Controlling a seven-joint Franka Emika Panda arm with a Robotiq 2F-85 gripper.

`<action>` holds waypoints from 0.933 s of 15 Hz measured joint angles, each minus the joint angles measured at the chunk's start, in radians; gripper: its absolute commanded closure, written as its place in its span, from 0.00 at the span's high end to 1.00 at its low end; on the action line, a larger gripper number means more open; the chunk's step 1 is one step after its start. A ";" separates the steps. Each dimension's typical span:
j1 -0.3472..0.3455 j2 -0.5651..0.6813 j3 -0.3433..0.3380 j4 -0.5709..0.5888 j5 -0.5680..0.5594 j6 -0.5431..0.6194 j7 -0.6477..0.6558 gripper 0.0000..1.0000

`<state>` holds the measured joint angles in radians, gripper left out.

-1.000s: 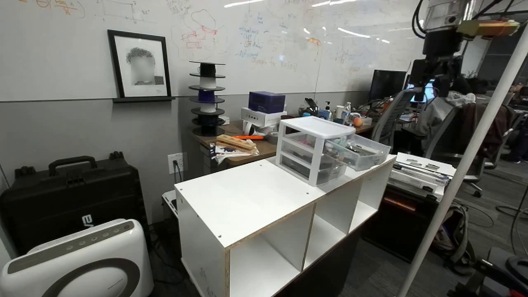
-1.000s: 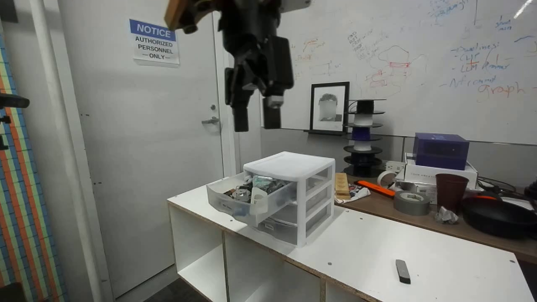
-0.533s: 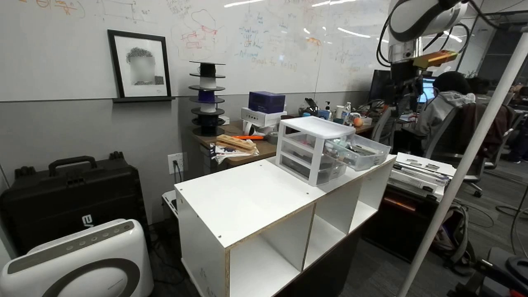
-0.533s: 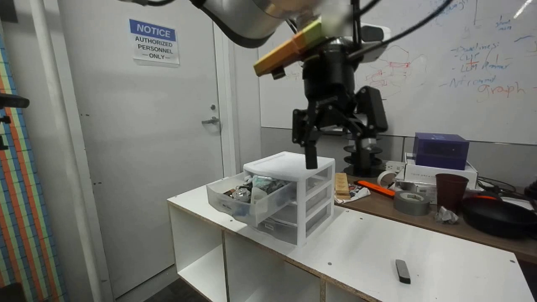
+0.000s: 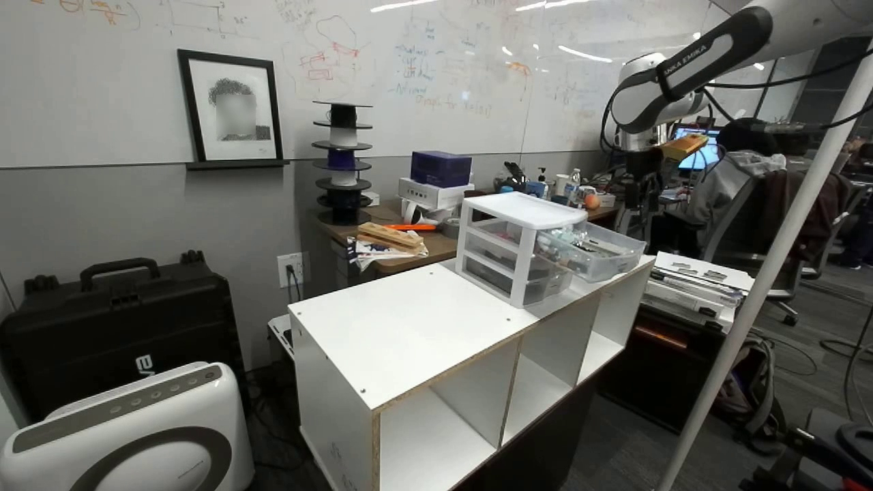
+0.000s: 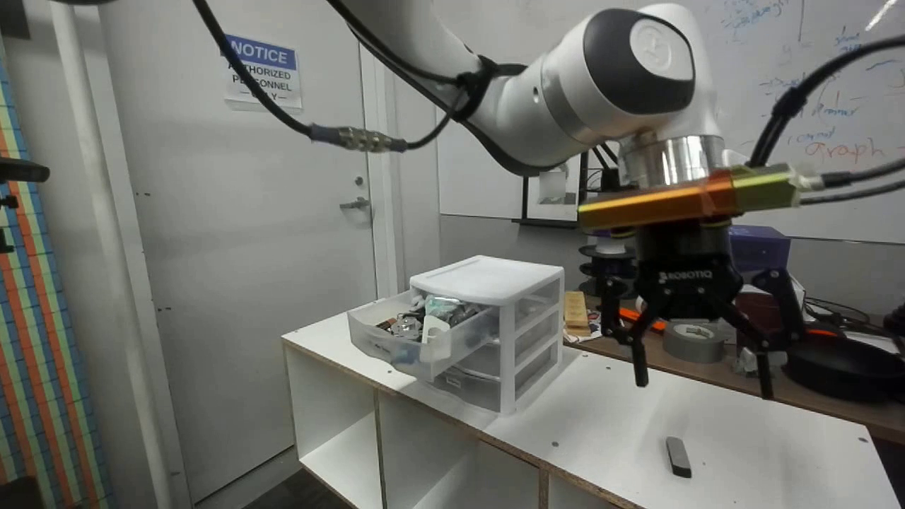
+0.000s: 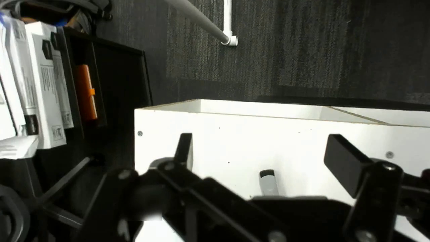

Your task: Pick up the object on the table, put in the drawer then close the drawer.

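Observation:
A small grey object (image 6: 678, 456) with a black end lies on the white table (image 6: 615, 410). In the wrist view the grey object (image 7: 268, 184) shows between the fingers, its lower part hidden by the gripper body. It is out of sight in an exterior view where the drawer unit (image 5: 522, 210) stands in front. My gripper (image 6: 703, 387) is open and empty, above the object and apart from it. In the wrist view the gripper (image 7: 260, 148) has its fingers wide apart. The translucent top drawer (image 6: 396, 353) is pulled out and holds many small items.
A brown desk (image 6: 650, 360) behind the table holds a tape roll (image 6: 694, 343) and a black pan (image 6: 841, 371). A pale pole (image 5: 771, 259) stands in front. A dark shelf with white boxes (image 7: 47, 87) is beside the table's end.
My gripper has come down and across from above the drawer unit to above the grey object, staying open. The object and the drawer have not moved.

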<state>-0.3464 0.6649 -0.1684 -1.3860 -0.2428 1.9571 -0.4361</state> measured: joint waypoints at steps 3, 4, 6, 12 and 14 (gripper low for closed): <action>-0.035 0.132 0.023 0.124 0.019 0.045 -0.043 1.00; -0.037 0.174 0.028 0.164 0.025 0.055 -0.042 1.00; -0.035 0.256 0.042 0.242 0.043 0.054 -0.029 1.00; -0.024 0.455 0.070 0.472 0.056 -0.015 -0.017 0.68; -0.025 0.484 0.070 0.534 0.056 -0.048 -0.017 0.51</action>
<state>-0.3714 1.1489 -0.0984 -0.8523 -0.1870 1.9090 -0.4530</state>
